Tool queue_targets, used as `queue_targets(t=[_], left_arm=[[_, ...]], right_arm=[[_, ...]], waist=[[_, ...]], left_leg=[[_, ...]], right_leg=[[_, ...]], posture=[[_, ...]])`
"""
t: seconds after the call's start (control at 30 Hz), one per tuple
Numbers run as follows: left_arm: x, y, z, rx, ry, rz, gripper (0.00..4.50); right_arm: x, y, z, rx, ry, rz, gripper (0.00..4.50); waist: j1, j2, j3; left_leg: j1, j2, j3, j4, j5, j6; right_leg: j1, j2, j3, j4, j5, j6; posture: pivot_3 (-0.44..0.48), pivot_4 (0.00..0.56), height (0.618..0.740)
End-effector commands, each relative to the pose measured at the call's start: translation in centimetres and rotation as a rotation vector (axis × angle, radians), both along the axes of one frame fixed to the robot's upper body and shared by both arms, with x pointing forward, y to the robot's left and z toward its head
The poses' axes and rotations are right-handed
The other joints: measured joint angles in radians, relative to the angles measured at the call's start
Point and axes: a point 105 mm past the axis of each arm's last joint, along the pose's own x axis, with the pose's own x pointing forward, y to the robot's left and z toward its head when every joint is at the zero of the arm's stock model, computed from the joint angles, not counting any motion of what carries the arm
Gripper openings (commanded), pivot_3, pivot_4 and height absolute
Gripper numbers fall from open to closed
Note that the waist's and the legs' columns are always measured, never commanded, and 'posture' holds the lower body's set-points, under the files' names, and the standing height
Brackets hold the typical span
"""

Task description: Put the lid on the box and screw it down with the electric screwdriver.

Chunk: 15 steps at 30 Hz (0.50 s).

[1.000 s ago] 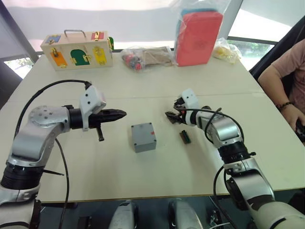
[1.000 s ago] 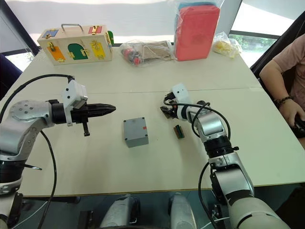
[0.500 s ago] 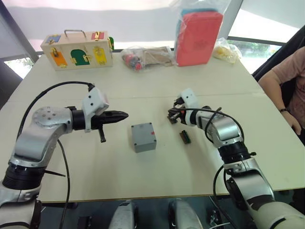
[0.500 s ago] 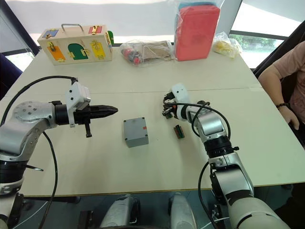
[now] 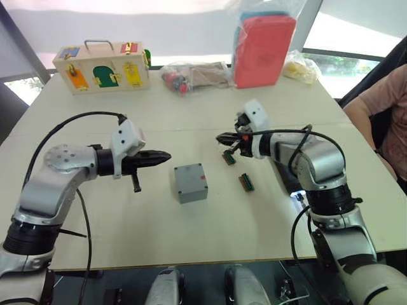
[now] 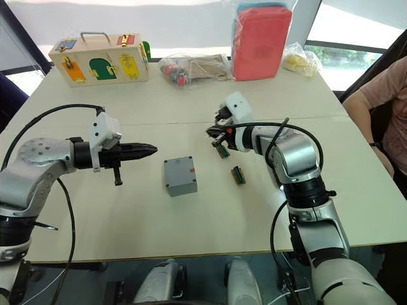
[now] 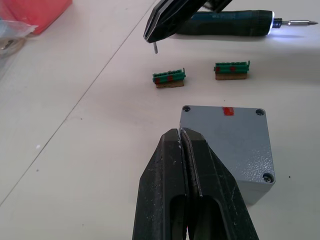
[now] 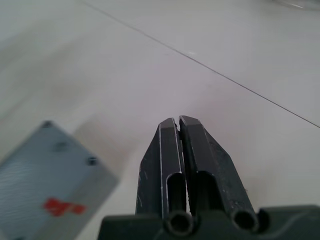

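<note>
Two green terminal blocks lie beside one lidded grey box. One electric screwdriver lies flat, bit away from the right pincer; both pincers, left pincer included, clenched empty.

Matt speckled grey plastic box; smooth pale table; glossy black jaws

**Count of things on the worktop**

One grey box with its lid on sits mid-worktop. Two small green terminal blocks lie near it: one and another. One electric screwdriver lies beyond them (tip lit). At the far edge stand one wooden box with coloured doors, one red case in a plastic bag, and two more clear bags of small parts, and. Two grippers are present, left and right.
</note>
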Motion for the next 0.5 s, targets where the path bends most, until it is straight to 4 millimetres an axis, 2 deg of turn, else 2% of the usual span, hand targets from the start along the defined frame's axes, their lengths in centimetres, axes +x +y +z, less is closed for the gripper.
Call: queue_targets(t=[0.03, 0.2, 0.5], left_arm=[[-0.4, 0.1, 0.9, 0.0, -0.038, -0.014, 0.0], [-0.7, 0.0, 0.9, -0.002, -0.038, -0.016, 0.0], [-0.8, -0.3, 1.1, -0.007, -0.044, -0.018, 0.0]], right_arm=[[-2.0, 1.9, 1.3, 0.0, -0.036, 0.108, 0.01], [-2.8, 3.0, -0.3, -0.024, -0.013, 0.14, 0.01], [-2.1, 2.7, -2.4, -0.073, 0.007, 0.121, 0.01]], waist=[[0.001, 0.0, 0.0], [0.005, 0.0, 0.0], [0.002, 0.0, 0.0]], left_leg=[[0.0, 0.0, 0.0, 0.0, 0.0, 0.0], [0.0, 0.0, 0.0, 0.0, 0.0, 0.0], [0.0, 0.0, 0.0, 0.0, 0.0, 0.0]], right_leg=[[0.0, 0.0, 0.0, 0.0, 0.0, 0.0], [0.0, 0.0, 0.0, 0.0, 0.0, 0.0], [0.0, 0.0, 0.0, 0.0, 0.0, 0.0]], posture=[[0.0, 0.15, 0.73], [0.0, 0.15, 0.73], [0.0, 0.15, 0.73]])
